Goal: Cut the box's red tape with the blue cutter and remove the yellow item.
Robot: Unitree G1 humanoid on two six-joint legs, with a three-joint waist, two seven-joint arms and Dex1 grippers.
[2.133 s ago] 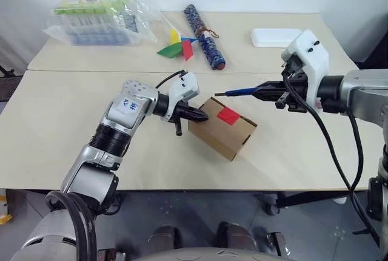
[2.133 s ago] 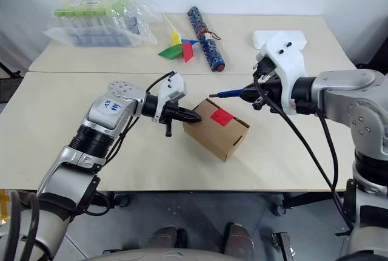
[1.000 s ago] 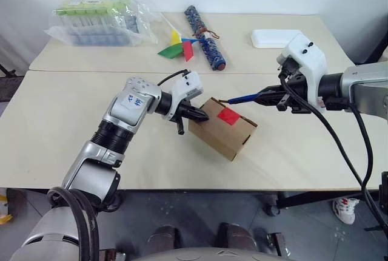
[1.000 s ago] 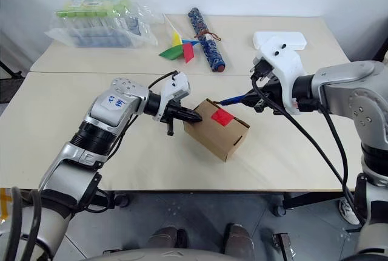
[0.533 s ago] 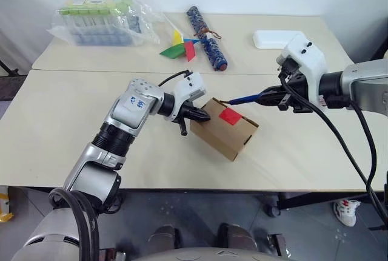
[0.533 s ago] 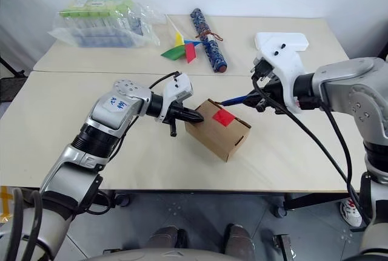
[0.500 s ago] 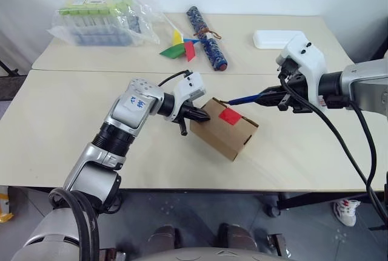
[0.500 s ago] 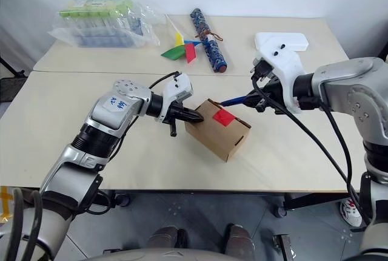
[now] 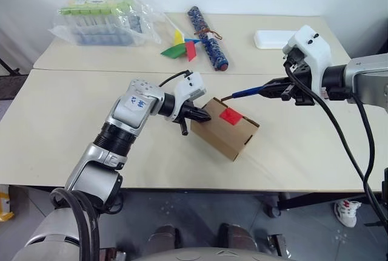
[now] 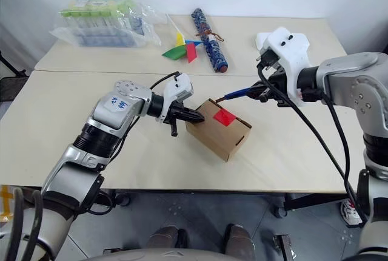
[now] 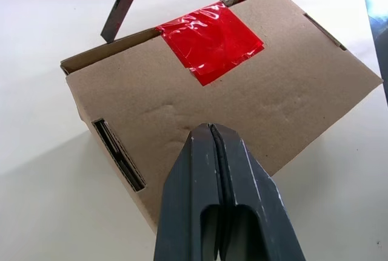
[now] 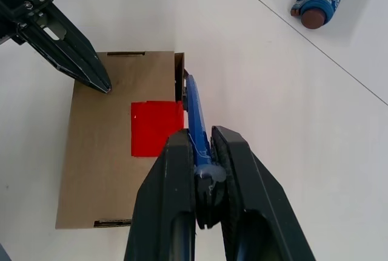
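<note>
Bracing falls to the left gripper point(image 9: 203, 115), jaws together, pinning the cardboard box point(image 9: 225, 128) near the middle of the near table so the right gripper point(image 12: 203, 170), clamped on the blue cutter point(image 12: 195, 118), can apparently slit the red tape point(image 9: 230, 115).

We see the box point(image 9: 224, 128) near the middle of the near table point(image 9: 54, 133), with the red tape point(image 9: 230, 115) on its top face toward the far edge. The left gripper point(image 9: 204, 115) touches the box's left end. The blue cutter point(image 9: 245, 93), held in the right gripper point(image 9: 276, 88), reaches in from the right, its tip just behind the box's far edge. A patterned roll point(image 9: 205, 37) and a pinwheel point(image 9: 180, 46) lie behind on the far table point(image 9: 254, 61), a bagged pack point(image 9: 100, 19) to their left.
</note>
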